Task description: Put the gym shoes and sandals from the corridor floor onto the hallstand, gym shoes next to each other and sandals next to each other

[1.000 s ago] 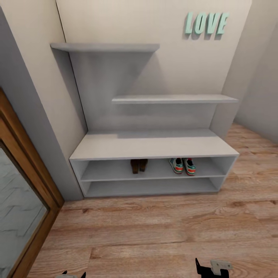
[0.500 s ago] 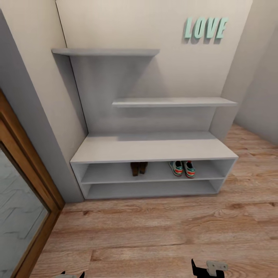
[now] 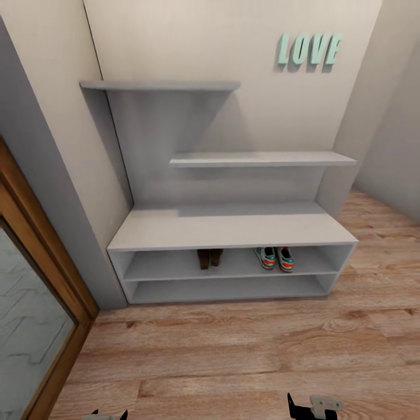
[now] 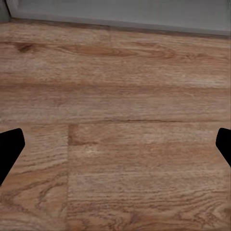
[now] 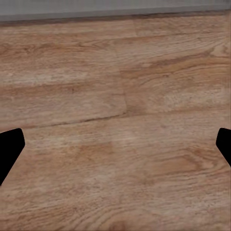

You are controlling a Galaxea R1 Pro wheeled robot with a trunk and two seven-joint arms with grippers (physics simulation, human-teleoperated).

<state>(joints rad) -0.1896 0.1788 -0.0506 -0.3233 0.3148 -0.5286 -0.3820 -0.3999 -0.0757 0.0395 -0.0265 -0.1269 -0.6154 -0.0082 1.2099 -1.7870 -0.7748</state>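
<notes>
The light-grey hallstand (image 3: 233, 228) stands against the wall ahead. On its upper open shelf the two brown sandals (image 3: 209, 257) lie side by side near the middle. The two gym shoes (image 3: 275, 258) sit together to their right, heels outward. My right gripper (image 3: 312, 407) peeks in at the head view's bottom edge, and my left gripper (image 3: 108, 416) barely shows at bottom left. Both wrist views look down on the wood-plank corridor floor (image 4: 115, 120), with black fingertips (image 4: 9, 149) and fingertips (image 5: 9, 149) wide apart at the frame sides and nothing between them.
A wood-framed mirror or door (image 3: 35, 315) lines the left wall. Teal "LOVE" letters (image 3: 309, 49) hang above the rack. The hallstand's base edge (image 5: 115, 12) shows at the far side of the right wrist view. The corridor floor (image 3: 251, 356) stretches between me and the rack.
The whole head view has shifted: the rack sits slightly lower and smaller in frame, so the camera has backed off. The shoes and sandals stay put on the shelf.
</notes>
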